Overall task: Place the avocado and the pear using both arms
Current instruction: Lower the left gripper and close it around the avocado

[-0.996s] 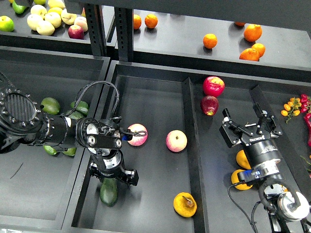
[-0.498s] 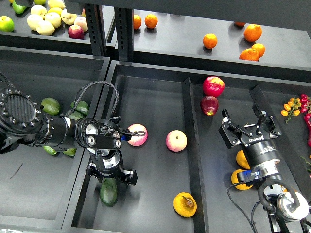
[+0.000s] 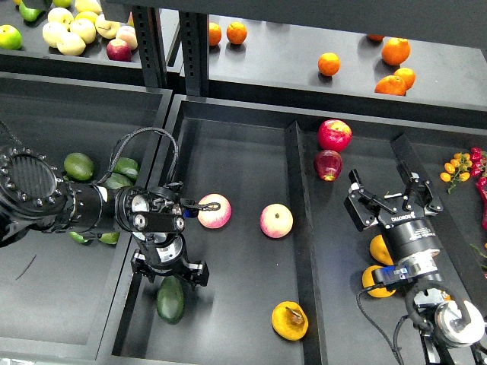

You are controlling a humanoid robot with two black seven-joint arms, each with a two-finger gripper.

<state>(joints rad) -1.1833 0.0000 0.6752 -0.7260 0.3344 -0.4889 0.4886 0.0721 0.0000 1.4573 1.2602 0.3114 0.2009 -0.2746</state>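
Note:
The dark green avocado (image 3: 170, 299) lies in the middle tray (image 3: 236, 152) near its front left corner. My left gripper (image 3: 169, 272) hangs just behind it, fingers spread, open and empty. It is close to the avocado's top end but not around it. The yellow-orange pear (image 3: 290, 320) with a brown blotch lies at the front of the same tray, near the divider (image 3: 301, 228). My right gripper (image 3: 392, 199) is open and empty over the right tray, well away from the pear.
Two pink apples (image 3: 214, 211) (image 3: 276, 220) lie mid-tray. Two red apples (image 3: 335, 134) sit in the right tray. Oranges (image 3: 377, 249) lie under my right arm. A few green avocados (image 3: 79, 166) lie at the right side of the left bin. The back shelf holds oranges (image 3: 396, 51) and pale fruit (image 3: 70, 32).
My left gripper has drifted a little left and back from the avocado, which stays lying in the tray. The right arm has not moved.

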